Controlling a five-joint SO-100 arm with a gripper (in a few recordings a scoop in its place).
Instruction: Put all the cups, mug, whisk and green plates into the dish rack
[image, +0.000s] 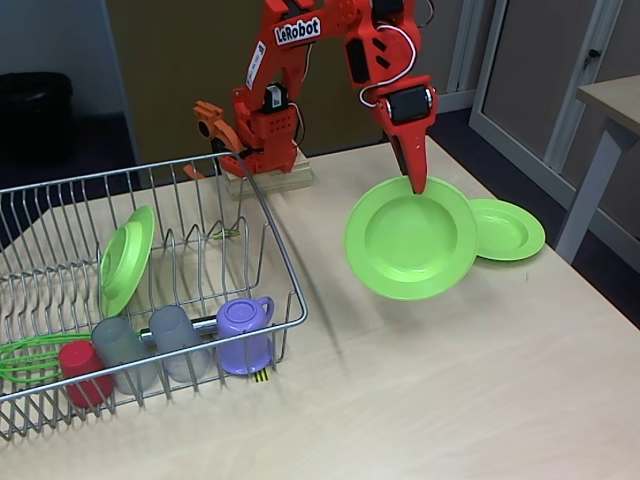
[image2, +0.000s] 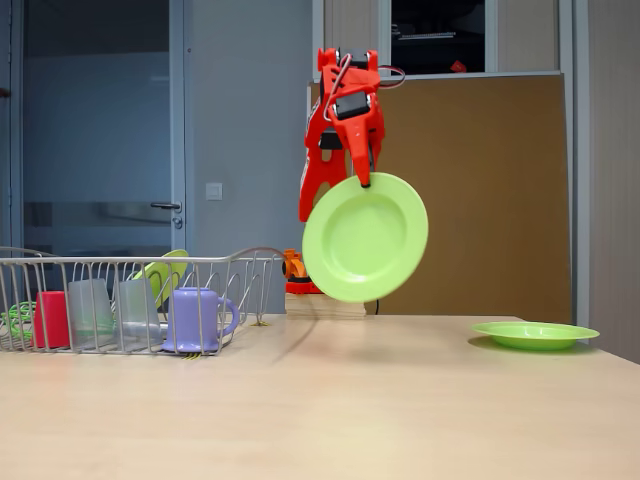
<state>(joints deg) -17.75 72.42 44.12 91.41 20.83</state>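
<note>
My orange gripper (image: 417, 183) (image2: 363, 180) is shut on the top rim of a green plate (image: 411, 238) (image2: 365, 238), which hangs tilted in the air above the table. A second green plate (image: 507, 229) (image2: 535, 333) lies flat on the table to the right. The silver dish rack (image: 285, 270) (image2: 250, 262) at the left holds a third green plate (image: 126, 259) (image2: 165, 272) on edge. Along the rack's front stand the purple mug (image: 245, 334) (image2: 195, 318), two grey cups (image: 178, 341) (image: 122, 349) (image2: 135, 310) (image2: 90, 312) and the red cup (image: 83, 372) (image2: 52, 318). The green whisk (image: 25, 358) (image2: 15, 320) lies at the rack's left end.
The arm's orange base (image: 262, 125) is clamped at the table's far edge behind the rack. Open wooden tabletop (image: 450, 380) spreads in front and between rack and flat plate. Another table (image: 612, 120) stands off to the right.
</note>
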